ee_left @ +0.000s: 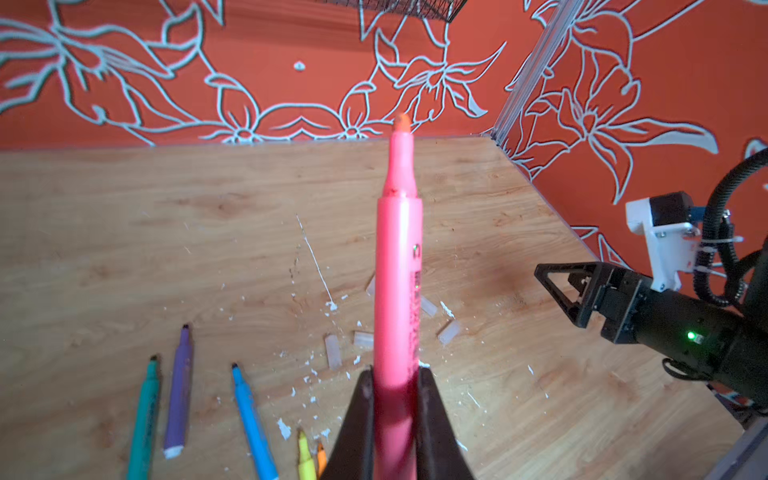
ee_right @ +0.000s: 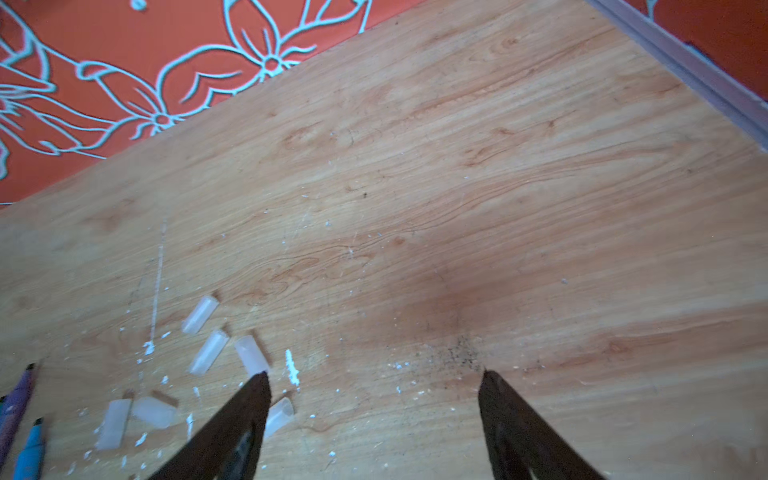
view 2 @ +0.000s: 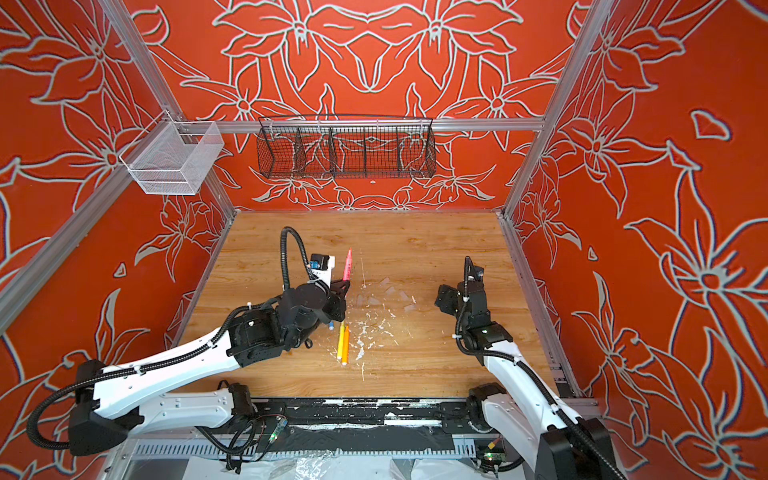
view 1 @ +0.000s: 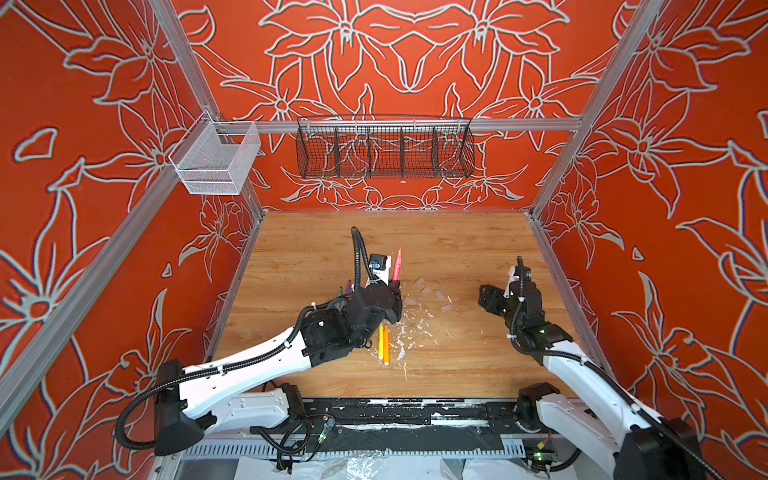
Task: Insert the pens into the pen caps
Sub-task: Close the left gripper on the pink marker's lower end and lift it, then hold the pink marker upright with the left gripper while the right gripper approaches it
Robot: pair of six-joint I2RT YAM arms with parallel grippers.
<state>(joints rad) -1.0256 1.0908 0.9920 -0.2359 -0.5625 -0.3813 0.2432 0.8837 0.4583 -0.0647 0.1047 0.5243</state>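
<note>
Nearest the front of the wooden table (view 1: 457,365), a yellow marker pen (view 1: 380,343) and an orange marker pen (view 1: 386,345) lie side by side. Beyond them, the right arm bends low. Its right gripper (ee_right: 374,378) hovers wide open and empty beside the scattered translucent plastic pen caps (ee_right: 208,353). The left arm reaches forward, and its left gripper (ee_left: 395,374) is clamped low on a pink-red marker pen (ee_left: 397,270), whose tip is raised toward the back wall.

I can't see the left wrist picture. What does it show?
The left claw is shut on a slim pink-red marker pen, tip pointing away. Beyond it, small clear plastic caps and white flecks lie on the wooden table.
</note>
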